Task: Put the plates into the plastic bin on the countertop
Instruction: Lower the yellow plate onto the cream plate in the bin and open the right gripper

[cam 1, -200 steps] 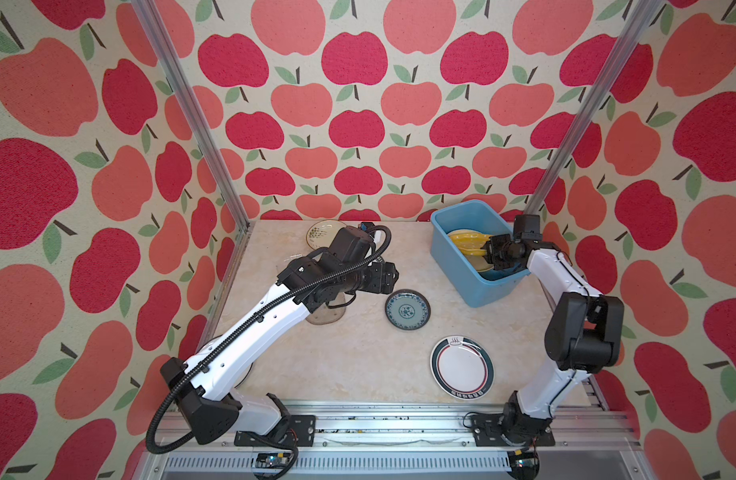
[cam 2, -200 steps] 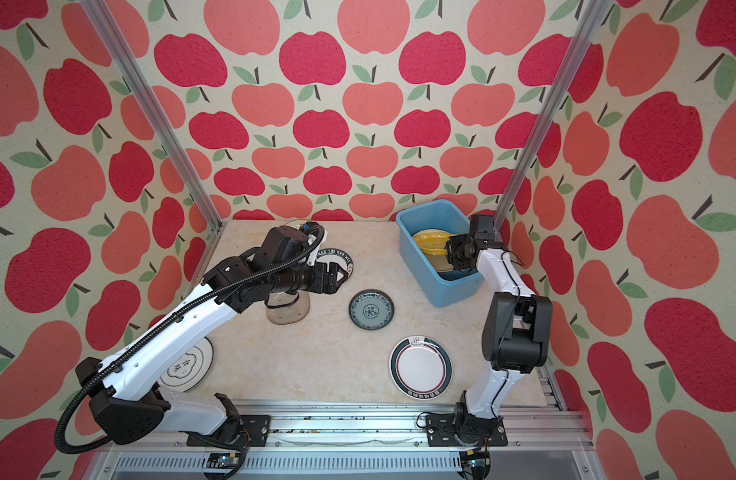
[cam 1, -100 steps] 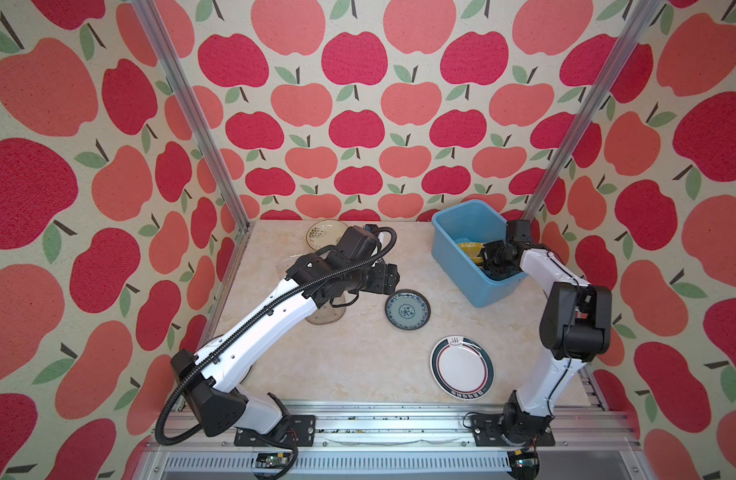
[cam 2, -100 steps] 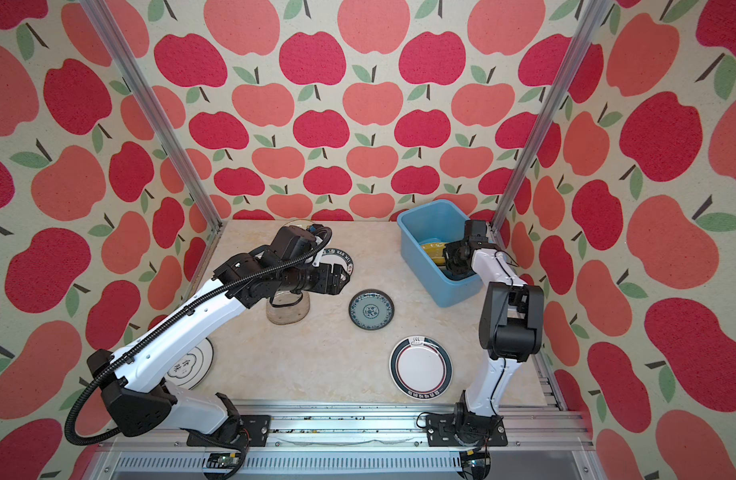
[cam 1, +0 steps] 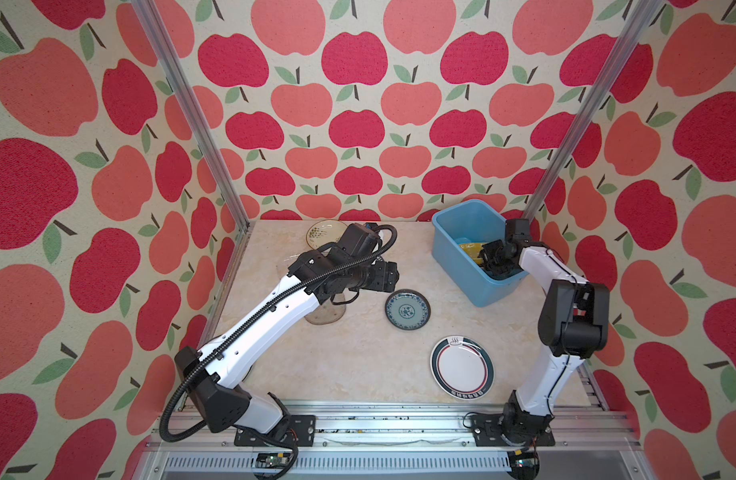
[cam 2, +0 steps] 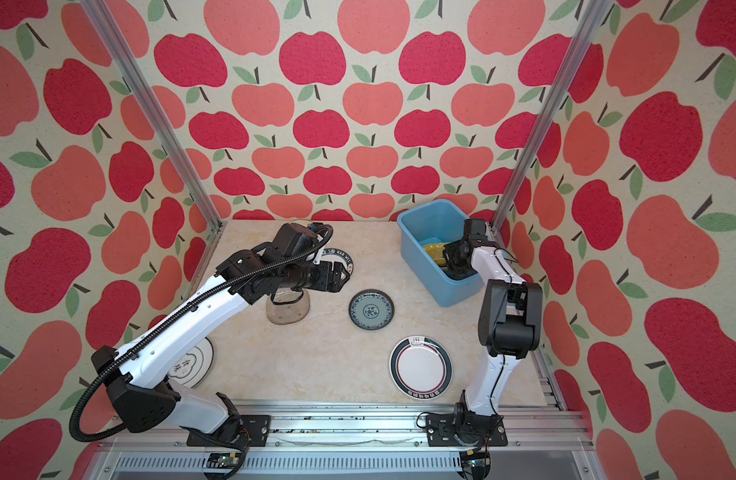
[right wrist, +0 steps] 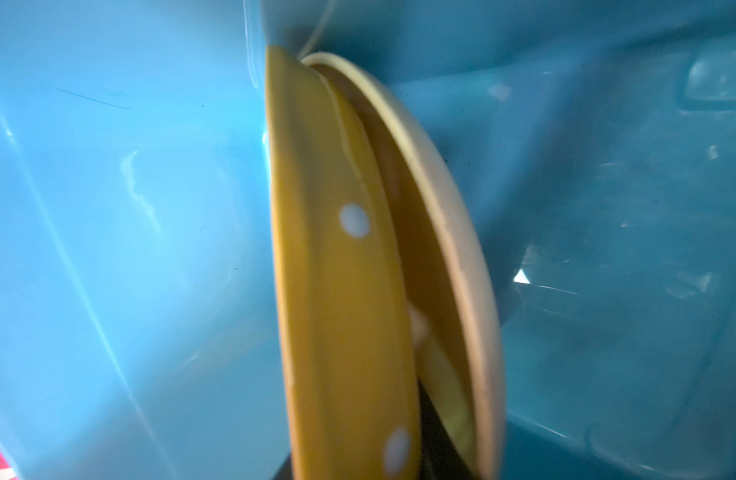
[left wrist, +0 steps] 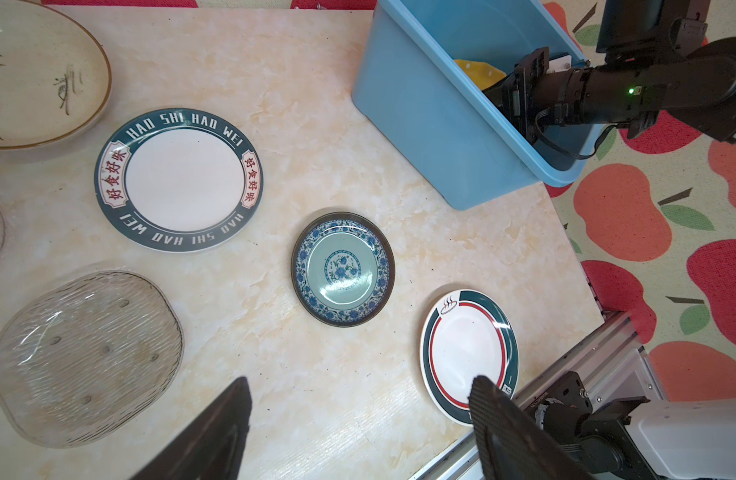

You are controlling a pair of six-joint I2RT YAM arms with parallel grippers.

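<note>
We see our left gripper hanging over the countertop with its jaws spread wide and nothing between them. Our right gripper reaches down into the plastic bin, which sits at the back right of the countertop. Its jaws have the yellow dotted plate between them. Inside the bin is the yellow dotted plate, and the pale yellow plate is close against it. The small blue plate lies flat on the countertop near the bin. One white plate with a dark rim lies near the front. Another white plate with letters on its rim, a clear glass plate and the cream plate lie out on the countertop too.
</note>
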